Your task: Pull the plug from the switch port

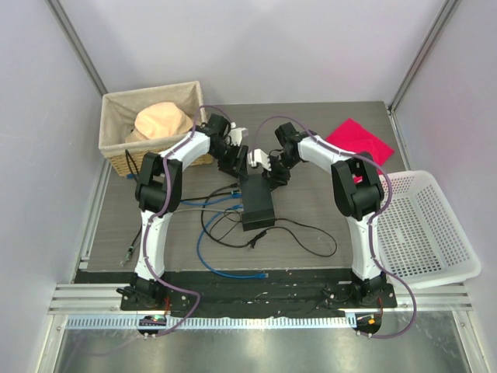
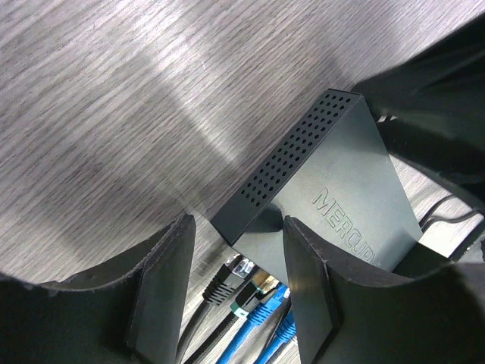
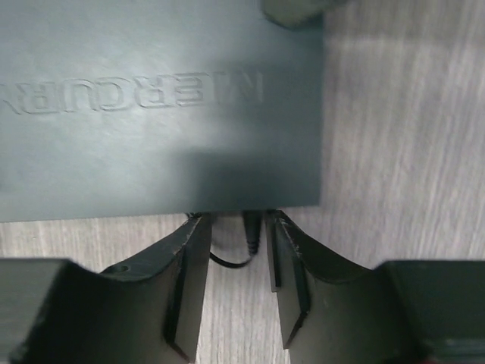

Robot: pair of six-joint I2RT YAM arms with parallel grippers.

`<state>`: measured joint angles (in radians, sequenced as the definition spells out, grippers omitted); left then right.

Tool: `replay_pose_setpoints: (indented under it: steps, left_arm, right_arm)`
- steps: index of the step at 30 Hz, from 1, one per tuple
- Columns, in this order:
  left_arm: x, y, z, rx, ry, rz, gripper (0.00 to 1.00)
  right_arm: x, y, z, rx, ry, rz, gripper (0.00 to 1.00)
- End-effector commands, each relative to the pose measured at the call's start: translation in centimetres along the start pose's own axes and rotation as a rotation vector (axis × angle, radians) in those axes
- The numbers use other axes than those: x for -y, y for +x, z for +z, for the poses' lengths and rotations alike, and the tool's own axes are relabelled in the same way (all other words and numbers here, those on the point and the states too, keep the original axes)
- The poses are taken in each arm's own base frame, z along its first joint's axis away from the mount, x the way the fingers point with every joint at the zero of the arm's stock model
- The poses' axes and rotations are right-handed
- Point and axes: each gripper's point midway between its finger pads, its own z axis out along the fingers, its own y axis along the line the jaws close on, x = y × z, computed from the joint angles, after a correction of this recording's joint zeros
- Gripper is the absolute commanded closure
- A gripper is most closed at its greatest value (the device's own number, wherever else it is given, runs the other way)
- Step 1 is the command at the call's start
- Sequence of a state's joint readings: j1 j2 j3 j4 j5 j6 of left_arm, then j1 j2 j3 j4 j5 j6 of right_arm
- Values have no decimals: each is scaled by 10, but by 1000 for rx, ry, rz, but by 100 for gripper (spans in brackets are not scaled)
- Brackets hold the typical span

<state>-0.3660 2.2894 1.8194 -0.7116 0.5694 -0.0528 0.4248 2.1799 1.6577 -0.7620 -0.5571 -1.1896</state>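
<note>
While the right gripper (image 3: 236, 243) straddles the black plug (image 3: 253, 227) at the switch's (image 1: 257, 203) 12 o'clock end, jaws apart, and the left gripper (image 2: 235, 250) hangs spread over its corner, the grasp step is judged still under way, next needing a firm pinch and a straight pull.

At the far left of the table (image 1: 311, 233) we see a wicker basket (image 1: 116, 154) holding a peach-coloured soft lump (image 1: 161, 123). Far right, a pink cloth (image 1: 359, 138) lies flat. We also see a white plastic basket (image 1: 435, 233) at the right edge and a blue cable (image 1: 233, 274) near the front.
</note>
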Motion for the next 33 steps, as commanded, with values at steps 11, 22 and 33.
replay_pose_setpoints:
  steps: [11, 22, 33]
  left_arm:
    - [-28, 23, 21, -58, -90, -1, 44]
    - [-27, 23, 21, -57, -89, 1, 43]
    - [-26, 24, 23, -63, -82, 1, 44]
  right_arm:
    - [-15, 3, 15, -40, -49, -18, 81]
    - [-16, 9, 17, -79, -48, -27, 99]
    - [7, 6, 6, -78, 228, -77, 99]
